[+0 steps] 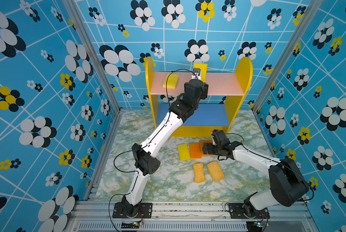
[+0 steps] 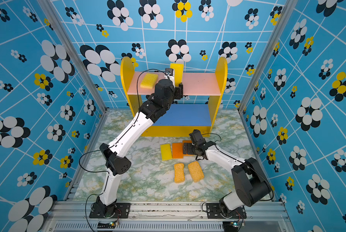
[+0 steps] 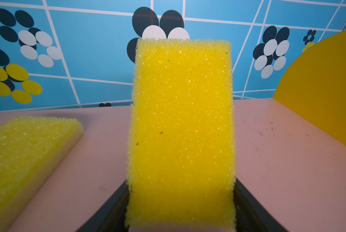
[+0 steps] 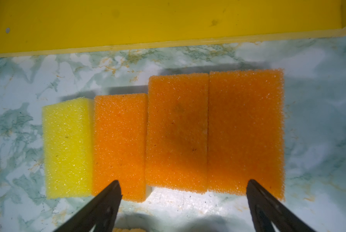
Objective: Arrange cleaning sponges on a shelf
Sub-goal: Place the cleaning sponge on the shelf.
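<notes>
On the pink upper board of the shelf (image 1: 224,84), the left tool (image 1: 198,74) stands at an upright yellow sponge (image 3: 181,124); the dark jaws flank its lower edges, but I cannot tell grip from release. At its nine o'clock a second yellow sponge (image 1: 170,80) lies flat; bare board runs toward three o'clock. Over the counter (image 1: 140,180), the right tool (image 4: 183,192) gapes wide above three orange sponges (image 4: 177,132) and one more yellow (image 4: 67,148), edges touching. Two tan blocks (image 1: 207,172) lie at six o'clock.
</notes>
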{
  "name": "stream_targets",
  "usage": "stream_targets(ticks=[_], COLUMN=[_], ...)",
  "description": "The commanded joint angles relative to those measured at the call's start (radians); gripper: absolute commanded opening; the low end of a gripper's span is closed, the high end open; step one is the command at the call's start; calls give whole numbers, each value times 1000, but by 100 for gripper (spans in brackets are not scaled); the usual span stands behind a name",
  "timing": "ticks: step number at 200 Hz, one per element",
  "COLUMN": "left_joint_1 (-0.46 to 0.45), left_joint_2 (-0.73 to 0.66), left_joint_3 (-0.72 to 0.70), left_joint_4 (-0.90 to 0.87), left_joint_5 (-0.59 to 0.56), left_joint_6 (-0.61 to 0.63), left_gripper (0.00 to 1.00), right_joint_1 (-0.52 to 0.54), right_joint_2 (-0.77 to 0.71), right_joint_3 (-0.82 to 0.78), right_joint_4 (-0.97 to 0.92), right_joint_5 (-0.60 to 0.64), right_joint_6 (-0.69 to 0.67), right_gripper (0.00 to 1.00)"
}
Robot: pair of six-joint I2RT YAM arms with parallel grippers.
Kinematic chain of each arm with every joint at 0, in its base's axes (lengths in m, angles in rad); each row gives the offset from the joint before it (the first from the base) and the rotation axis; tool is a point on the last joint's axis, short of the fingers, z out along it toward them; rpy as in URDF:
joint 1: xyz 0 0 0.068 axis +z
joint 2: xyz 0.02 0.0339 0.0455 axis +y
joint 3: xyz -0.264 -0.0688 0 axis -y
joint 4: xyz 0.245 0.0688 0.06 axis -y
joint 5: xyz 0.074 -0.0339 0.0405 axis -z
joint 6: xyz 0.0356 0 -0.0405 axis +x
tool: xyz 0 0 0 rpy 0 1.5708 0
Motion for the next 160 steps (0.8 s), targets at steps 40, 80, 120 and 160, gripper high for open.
stream_targets(ticks=[40,80,120,160], left_joint_1=[3,3,-1,-5], left_joint_2=[20,20,16,14], left_joint_3=[15,12,5,-8], left_joint_4=[6,5,7,26], left_joint_5=[-26,-29,-23,-34], left_joint_6=[12,15,16,24], left_gripper=[78,78,78,73], right_joint_1=[8,6,7,8], right_joint_2=[7,13,13,9], right_joint_3=[10,10,11,15], right_joint_4=[-12,-11,-12,-17], right_joint_5=[-2,-4,-3,-2], right_joint_6=[-8,-8,-8,-6], right_gripper=[99,99,99,99])
